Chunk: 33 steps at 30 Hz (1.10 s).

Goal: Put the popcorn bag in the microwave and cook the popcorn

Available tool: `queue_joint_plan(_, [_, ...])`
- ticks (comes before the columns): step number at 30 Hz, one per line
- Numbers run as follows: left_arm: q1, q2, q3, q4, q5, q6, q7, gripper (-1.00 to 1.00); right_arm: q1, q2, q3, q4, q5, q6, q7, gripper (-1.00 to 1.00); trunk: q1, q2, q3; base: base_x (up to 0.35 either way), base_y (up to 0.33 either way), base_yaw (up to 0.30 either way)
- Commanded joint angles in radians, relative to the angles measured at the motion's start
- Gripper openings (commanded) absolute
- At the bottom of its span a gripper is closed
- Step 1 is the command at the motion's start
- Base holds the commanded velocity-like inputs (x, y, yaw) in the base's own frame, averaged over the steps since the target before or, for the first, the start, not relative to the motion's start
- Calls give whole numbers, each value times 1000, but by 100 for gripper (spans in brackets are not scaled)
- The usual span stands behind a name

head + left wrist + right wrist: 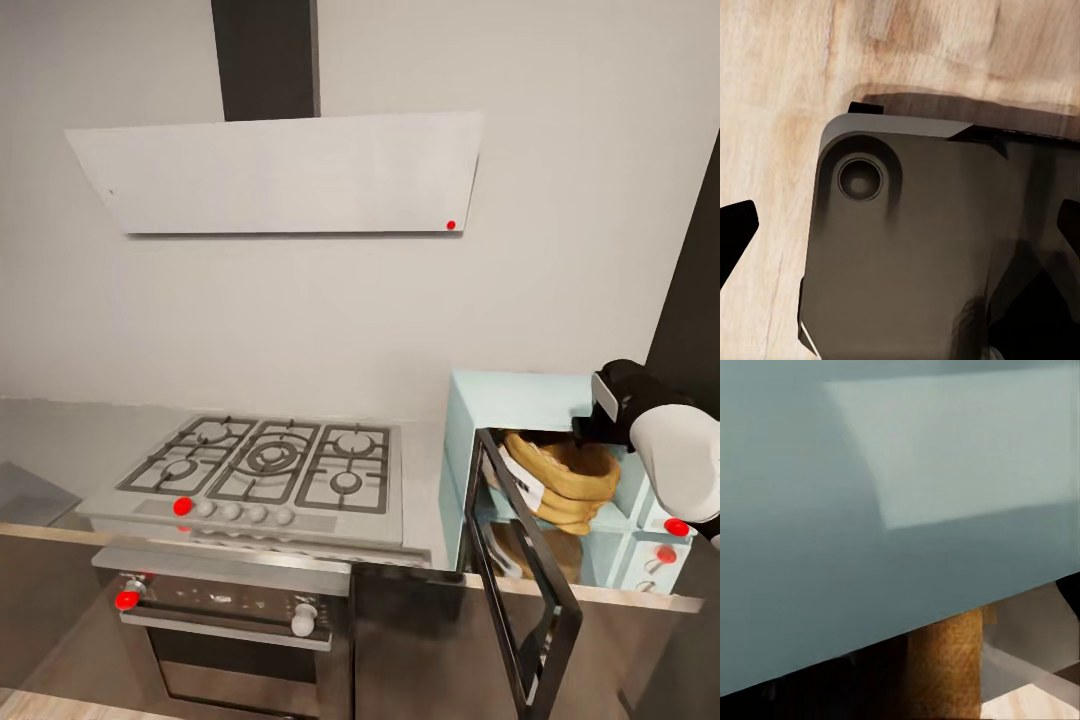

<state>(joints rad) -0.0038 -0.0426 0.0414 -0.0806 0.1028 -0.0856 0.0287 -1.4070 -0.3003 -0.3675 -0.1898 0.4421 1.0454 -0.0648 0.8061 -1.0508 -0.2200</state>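
From my head camera, the microwave (530, 470) stands at the right end of the countertop (425, 510), just beside the hob (265, 465), its dark glass door (525, 590) swung wide open toward me. The popcorn bag (560, 480) sits inside the cavity, tilted, its thick rolled rim turned toward the opening and somewhat to the left, so its long axis runs roughly from the cavity's back out toward the door side. My right pincer (600, 415) reaches in at the bag's upper right edge; I cannot tell from here whether its fingers are pinching the cloth or have let go.

My left wrist camera looks down on a wooden floor (787, 90) and a dark grey moulded body (915, 247) I take to be part of my own base. The left pincer's black fingertips (735, 232) sit far apart at the picture's sides, so it is spread and holding nothing.

My right wrist camera sits close to a pale mint wall of the microwave (870, 510), with a strip of the bag's woven mustard cloth (945, 667) beneath it.

I judge the bag light, soft and floppy; the stiffest hold is the rolled rim.
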Motion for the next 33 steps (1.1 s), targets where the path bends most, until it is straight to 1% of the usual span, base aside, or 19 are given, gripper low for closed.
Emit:
queue_joint_plan(1, [-1, 0, 2, 1, 8, -3, 0, 100, -1, 0, -24, -77, -32, 2, 0, 100, 0, 0, -1, 0, 0, 0])
queue_joint_plan(8, [-1, 0, 3, 1, 8, -2, 0, 100, -1, 0, -25, -85, -29, 2, 5, 100, 0, 0, -1, -35, 0, 0])
queue_joint_plan(13, [-1, 0, 3, 1, 8, -3, 0, 100, -1, -2, -25, -91, -33, 2, 6, 100, 0, 0, -1, -314, 0, 0])
queue_joint_plan(15, [-1, 0, 3, 1, 8, -3, 0, 100, -1, -2, -26, -94, -34, 2, 29, 100, 0, 0, -1, -346, 0, 0])
queue_joint_plan(22, [-1, 0, 2, 1, 8, -3, 0, 100, -1, -2, -24, -93, -31, 2, 33, 100, 0, 0, -1, -346, 0, 0])
queue_joint_plan(23, [-1, 0, 2, 1, 8, -3, 0, 100, -1, -4, -24, -93, -31, 2, 34, 100, 0, 0, -1, -346, 0, 0])
queue_joint_plan(26, [-1, 0, 2, 1, 8, -3, 0, 100, -1, -22, -24, -82, -32, 2, 34, 100, 0, 0, -1, -346, 0, 0])
queue_joint_plan(28, [-1, 0, 2, 1, 8, -3, 0, 100, 0, -29, -24, -75, -33, 2, 34, 100, 0, 0, -1, -346, 0, 0])
queue_joint_plan(29, [-1, 0, 2, 1, 8, -3, 0, 100, 8, -30, -23, -73, -33, 2, 34, 100, 0, 0, -1, -346, 0, 0])
queue_joint_plan(30, [-1, 0, 2, 1, 8, -3, 0, 100, 29, -30, -23, -72, -33, -17, 34, 100, 0, 0, -1, -345, 0, 0])
queue_joint_plan(31, [-1, 0, 3, 1, 8, -2, 0, 100, 74, -27, -22, -70, -34, -58, 35, 100, 0, 0, -1, -304, 0, 0])
queue_joint_plan(32, [-1, 0, 3, 1, 8, -3, 0, 100, 108, -22, -22, -70, -34, -82, 35, 100, 0, 0, -1, -201, 0, 0])
queue_joint_plan(33, [-1, 0, 2, 1, 7, -3, 0, 100, 130, -17, -22, -69, -34, -97, 35, 100, 0, 0, -1, -103, 0, 0])
